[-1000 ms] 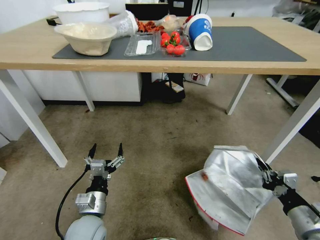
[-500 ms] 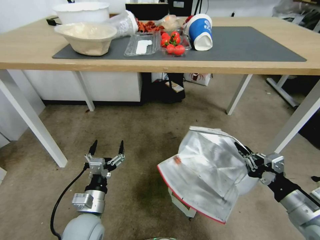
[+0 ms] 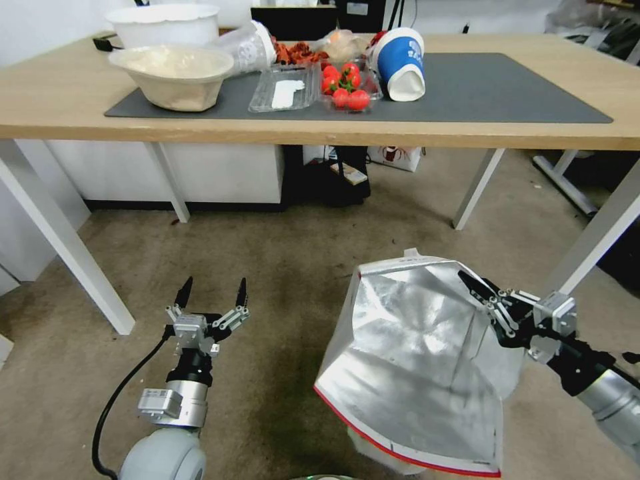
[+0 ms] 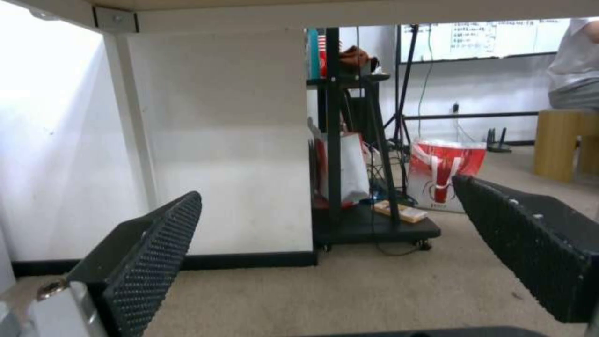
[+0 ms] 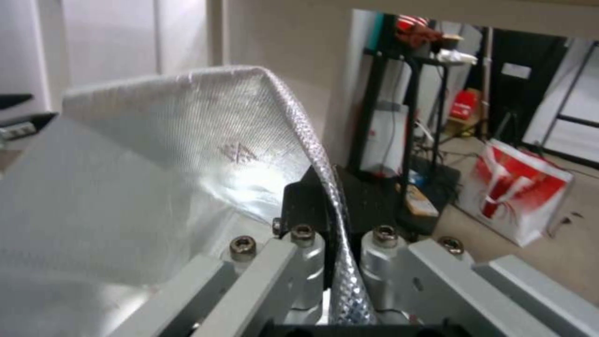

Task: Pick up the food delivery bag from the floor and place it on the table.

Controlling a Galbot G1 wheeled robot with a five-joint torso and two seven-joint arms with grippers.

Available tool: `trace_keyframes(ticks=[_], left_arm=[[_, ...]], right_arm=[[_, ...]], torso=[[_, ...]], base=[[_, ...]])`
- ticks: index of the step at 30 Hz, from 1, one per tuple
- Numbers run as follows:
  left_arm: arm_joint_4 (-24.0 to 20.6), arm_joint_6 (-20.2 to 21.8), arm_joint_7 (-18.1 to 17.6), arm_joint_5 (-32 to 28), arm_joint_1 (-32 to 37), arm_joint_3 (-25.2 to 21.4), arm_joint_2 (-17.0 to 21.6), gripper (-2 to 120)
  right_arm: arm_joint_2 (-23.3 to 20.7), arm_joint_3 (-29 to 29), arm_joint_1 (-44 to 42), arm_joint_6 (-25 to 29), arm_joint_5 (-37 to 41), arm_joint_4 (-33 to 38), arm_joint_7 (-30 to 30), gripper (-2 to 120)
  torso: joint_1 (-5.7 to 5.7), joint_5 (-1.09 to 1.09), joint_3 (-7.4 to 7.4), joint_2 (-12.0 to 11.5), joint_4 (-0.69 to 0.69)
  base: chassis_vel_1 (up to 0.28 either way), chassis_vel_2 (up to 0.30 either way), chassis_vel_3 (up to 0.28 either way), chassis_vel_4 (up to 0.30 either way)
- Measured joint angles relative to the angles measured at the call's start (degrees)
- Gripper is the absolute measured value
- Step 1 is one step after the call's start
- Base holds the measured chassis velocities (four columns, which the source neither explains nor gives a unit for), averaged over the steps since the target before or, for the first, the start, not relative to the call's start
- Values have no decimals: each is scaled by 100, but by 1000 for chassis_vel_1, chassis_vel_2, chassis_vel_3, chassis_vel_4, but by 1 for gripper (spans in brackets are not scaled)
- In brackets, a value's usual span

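The food delivery bag (image 3: 417, 360) hangs above the floor (image 3: 293, 280) at the lower right of the head view, its silver foil lining facing me and a red edge along its bottom. My right gripper (image 3: 475, 288) is shut on the bag's right rim; the right wrist view shows the foil rim (image 5: 312, 154) pinched between the jaws. My left gripper (image 3: 212, 292) hovers low over the carpet at the lower left, open and holding nothing, its black fingers (image 4: 156, 252) spread wide. The light-wood table (image 3: 60, 100) with its dark grey mat (image 3: 493, 87) spans the top.
On the mat's left half stand two bowls (image 3: 175, 73), a clear tray (image 3: 283, 90), tomatoes (image 3: 345, 83) and a tipped blue-and-white cup (image 3: 401, 63). White table legs (image 3: 67, 247) flank the carpet. A black cart (image 4: 368, 206) and a red-and-white bag (image 4: 444, 173) sit under the table.
The right gripper has lifted the bag and carried it left and up; the bag's opening has swung toward me. The left gripper has edged slightly upward, still open.
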Motion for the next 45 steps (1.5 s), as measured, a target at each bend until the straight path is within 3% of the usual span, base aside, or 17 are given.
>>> trace_keyframes(ticks=[11, 18, 45], left_arm=[[-90, 43, -38, -3, 28, -21, 33, 100], [-75, 54, -47, -30, 3, -16, 27, 100], [-57, 39, 29, -155, -23, -84, 87, 100]], right_arm=[[-218, 18, -14, -192, 777, 339, 30, 0], [-168, -139, -83, -461, 1450, 713, 353, 0], [-56, -388, -184, -499, 1402, 793, 314, 0]], torso=[[0, 0, 0, 0, 0], [0, 0, 0, 0, 0], [0, 0, 0, 0, 1]], base=[[0, 0, 0, 0], [0, 0, 0, 0], [0, 0, 0, 0]])
